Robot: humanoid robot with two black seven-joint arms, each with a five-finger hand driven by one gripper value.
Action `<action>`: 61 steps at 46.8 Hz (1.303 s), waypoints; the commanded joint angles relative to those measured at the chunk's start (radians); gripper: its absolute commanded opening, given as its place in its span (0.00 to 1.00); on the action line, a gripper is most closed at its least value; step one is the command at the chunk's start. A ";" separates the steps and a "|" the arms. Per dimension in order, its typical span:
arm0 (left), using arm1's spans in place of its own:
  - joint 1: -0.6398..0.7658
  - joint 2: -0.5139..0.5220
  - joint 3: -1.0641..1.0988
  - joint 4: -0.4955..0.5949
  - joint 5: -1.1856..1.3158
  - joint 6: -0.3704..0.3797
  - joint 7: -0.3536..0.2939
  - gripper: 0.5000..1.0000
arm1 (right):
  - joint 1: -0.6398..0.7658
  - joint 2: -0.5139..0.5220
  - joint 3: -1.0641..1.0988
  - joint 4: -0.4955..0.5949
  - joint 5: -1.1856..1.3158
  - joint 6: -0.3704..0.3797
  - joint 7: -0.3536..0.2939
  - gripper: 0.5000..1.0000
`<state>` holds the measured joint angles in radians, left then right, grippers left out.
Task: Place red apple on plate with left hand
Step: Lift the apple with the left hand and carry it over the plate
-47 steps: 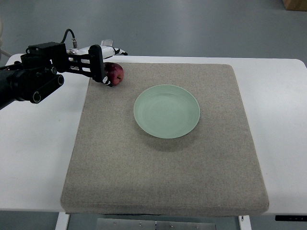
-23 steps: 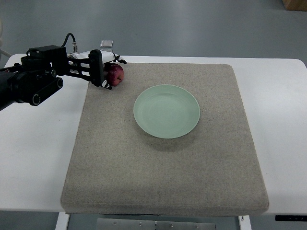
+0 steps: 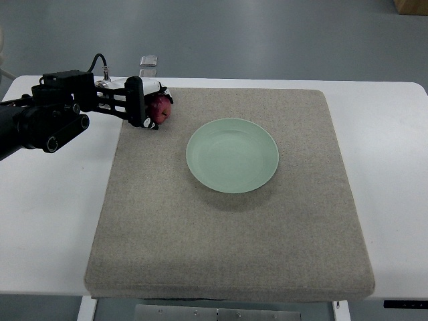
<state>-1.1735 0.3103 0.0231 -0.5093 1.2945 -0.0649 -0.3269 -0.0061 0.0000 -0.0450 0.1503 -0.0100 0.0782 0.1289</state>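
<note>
A red apple [image 3: 161,109] lies at the far left corner of the grey felt mat [image 3: 227,234]. My left hand [image 3: 146,105] reaches in from the left edge and its black and white fingers curl around the apple's left side and top, hiding much of it. A pale green plate [image 3: 232,155] sits at the middle of the mat, to the right of the apple and nearer me, with nothing on it. The right arm does not show.
The mat covers most of a white table [image 3: 47,221]. A small clear object [image 3: 148,61] stands beyond the table's far edge, behind the hand. A brown box corner [image 3: 411,5] shows at the top right.
The left hand has come down a little and its fingers have closed further over the apple, which now shows less. The plate has not moved.
</note>
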 commanded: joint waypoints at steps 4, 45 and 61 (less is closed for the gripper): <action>-0.002 -0.003 -0.008 0.002 0.000 0.005 0.000 0.26 | 0.000 0.000 -0.001 0.000 0.001 0.000 0.000 0.93; -0.029 0.024 -0.092 -0.366 0.011 0.065 -0.021 0.34 | 0.000 0.000 -0.001 0.000 -0.001 0.000 0.000 0.93; -0.012 0.021 -0.063 -0.445 0.019 0.054 -0.031 0.40 | 0.000 0.000 0.001 0.000 -0.001 0.000 0.000 0.93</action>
<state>-1.1875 0.3305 -0.0449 -0.9426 1.3117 -0.0099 -0.3569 -0.0061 0.0000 -0.0451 0.1503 -0.0098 0.0782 0.1289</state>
